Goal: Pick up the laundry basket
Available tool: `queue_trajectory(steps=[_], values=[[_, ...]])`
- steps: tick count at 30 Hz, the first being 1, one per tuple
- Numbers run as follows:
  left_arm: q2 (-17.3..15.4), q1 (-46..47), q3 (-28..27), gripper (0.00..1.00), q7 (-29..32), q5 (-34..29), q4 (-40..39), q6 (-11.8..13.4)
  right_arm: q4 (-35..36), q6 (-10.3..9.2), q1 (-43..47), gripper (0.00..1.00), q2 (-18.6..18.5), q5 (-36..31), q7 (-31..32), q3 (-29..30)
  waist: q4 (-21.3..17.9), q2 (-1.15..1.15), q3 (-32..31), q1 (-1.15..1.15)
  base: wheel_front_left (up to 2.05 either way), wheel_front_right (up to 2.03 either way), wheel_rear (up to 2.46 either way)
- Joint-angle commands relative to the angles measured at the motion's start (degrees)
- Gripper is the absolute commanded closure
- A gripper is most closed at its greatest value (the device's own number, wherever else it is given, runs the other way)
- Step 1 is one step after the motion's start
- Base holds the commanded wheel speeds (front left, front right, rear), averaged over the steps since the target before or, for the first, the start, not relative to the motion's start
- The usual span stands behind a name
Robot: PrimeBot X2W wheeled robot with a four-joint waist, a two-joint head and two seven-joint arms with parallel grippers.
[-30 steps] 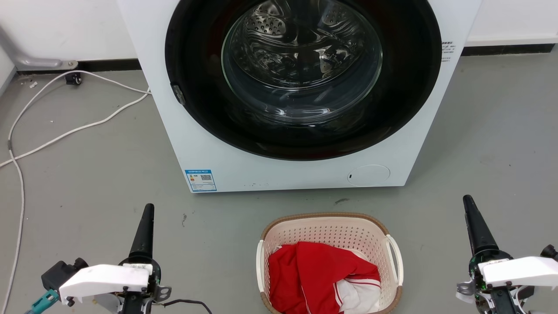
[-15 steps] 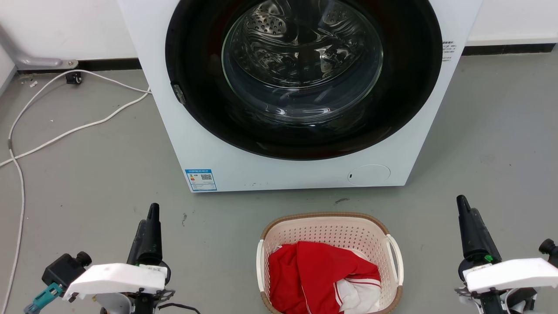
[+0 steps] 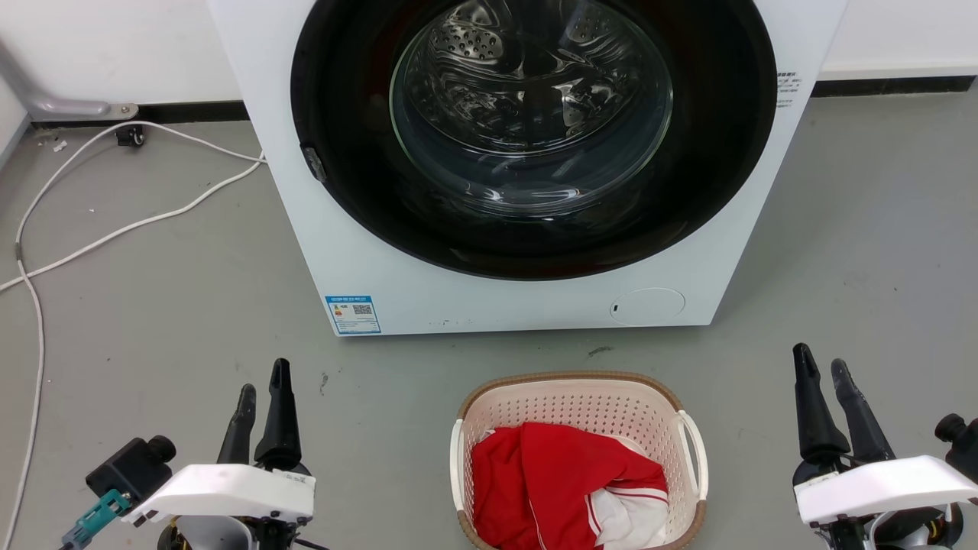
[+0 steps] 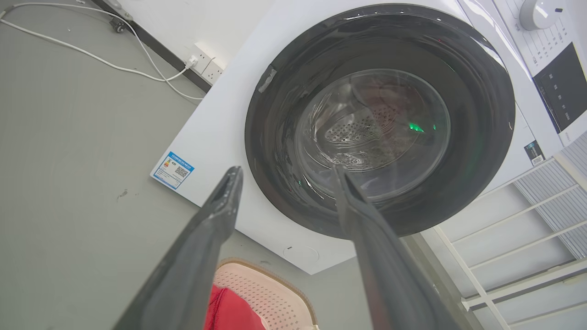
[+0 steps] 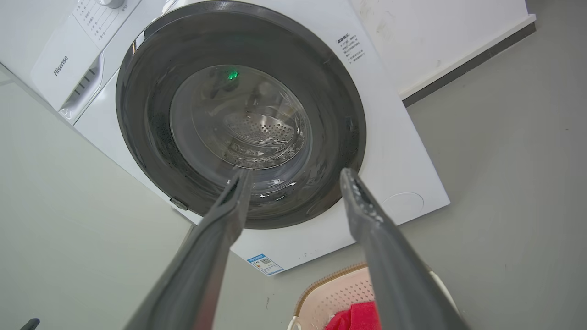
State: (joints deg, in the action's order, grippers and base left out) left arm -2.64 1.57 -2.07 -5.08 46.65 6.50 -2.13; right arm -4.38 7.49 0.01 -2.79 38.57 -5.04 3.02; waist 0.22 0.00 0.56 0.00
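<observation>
Both pairs of my jaws are spread and empty. My left gripper (image 3: 263,378) and right gripper (image 3: 819,357) flank the laundry basket (image 3: 569,376), well apart from it. Risk: an uneven grip on the loop handles (image 3: 697,454) tips it (red garment (image 3: 550,473) heaped inside). Bare floor (image 3: 367,428) either side; washing machine (image 3: 367,260) near behind.
</observation>
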Motion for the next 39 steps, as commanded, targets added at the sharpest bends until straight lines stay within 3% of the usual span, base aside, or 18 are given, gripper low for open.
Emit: queue_trajectory(steps=[1, 39], values=[[-0.2, 0.0, 0.2, 0.0, -0.5, -1.7, -1.0, 0.2, 1.1, 0.0, -0.3, 0.0, -0.2, -2.0, -0.6, -0.1, 0.0, 0.0, 0.0, 0.0, 0.0, 0.0, 0.0], [-0.3, -2.5, 2.3, 0.0, -6.3, -27.6, -2.8, 2.2, 4.3, 0.0, 2.9, 0.0, -0.2, -27.6, -6.3, -0.8, 0.2, 0.0, 0.1, 0.0, 0.0, 0.0, 0.0]])
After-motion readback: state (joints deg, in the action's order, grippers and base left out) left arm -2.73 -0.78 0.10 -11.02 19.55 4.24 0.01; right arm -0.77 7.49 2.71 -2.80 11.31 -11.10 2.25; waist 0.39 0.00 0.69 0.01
